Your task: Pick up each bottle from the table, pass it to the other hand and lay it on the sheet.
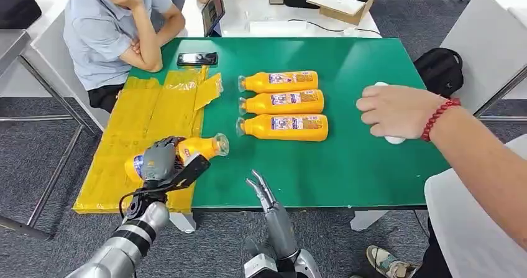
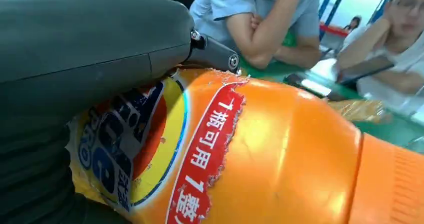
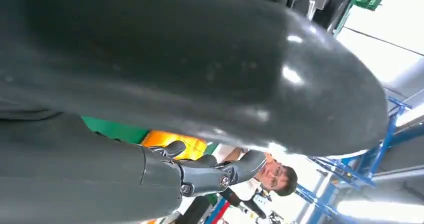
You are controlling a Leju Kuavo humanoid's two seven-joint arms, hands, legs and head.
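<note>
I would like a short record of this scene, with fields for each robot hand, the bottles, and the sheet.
left hand: holds an orange bottle over the yellow sheet
right hand: holds nothing, fingers apart, at the near table edge
bottles on table: three, lying side by side on the green surface
person's hand: rests on the table, on a white object

Seated person (image 1: 112, 29) in grey shirt at far-left bench corner, one hand at face, other arm on edge. Black phone (image 1: 197, 58) on green bench (image 1: 373, 60) nr them. Another person's hand (image 1: 391, 111), red bead bracelet (image 1: 439, 117), rests on white obj at right. Black bag (image 1: 440, 70) on floor beyond.
</note>
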